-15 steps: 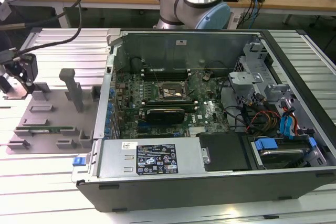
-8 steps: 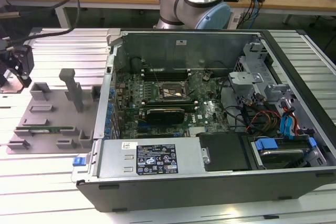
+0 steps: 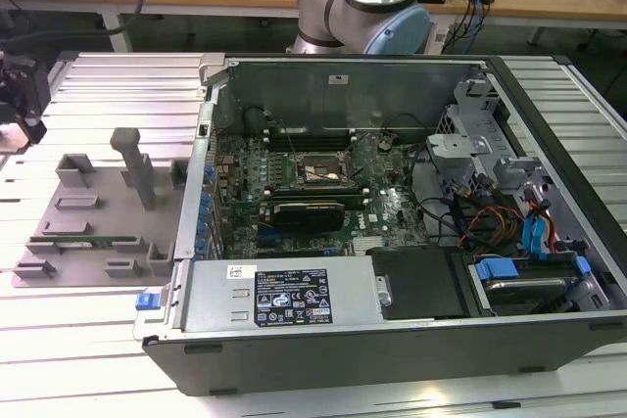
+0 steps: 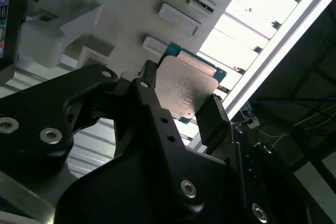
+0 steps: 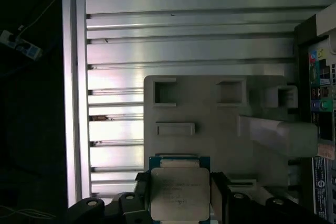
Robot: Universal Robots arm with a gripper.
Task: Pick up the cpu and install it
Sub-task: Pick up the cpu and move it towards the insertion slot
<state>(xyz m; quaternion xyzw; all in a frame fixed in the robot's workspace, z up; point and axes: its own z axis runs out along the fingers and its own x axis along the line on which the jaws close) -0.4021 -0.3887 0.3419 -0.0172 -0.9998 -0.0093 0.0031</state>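
The cpu is a flat square chip with a silvery top and a thin green rim. My gripper is shut on it, one black finger against each of two opposite edges. The second wrist view shows the same hold, with the cpu between the fingers above the grey tray. In the exterior view the gripper hangs at the far left, left of the grey tray. The black socket frame lies on the motherboard inside the open computer case.
The open computer case takes up the middle and right of the slatted metal table. A green memory stick lies on the tray beside grey upright blocks. The arm's base stands behind the case.
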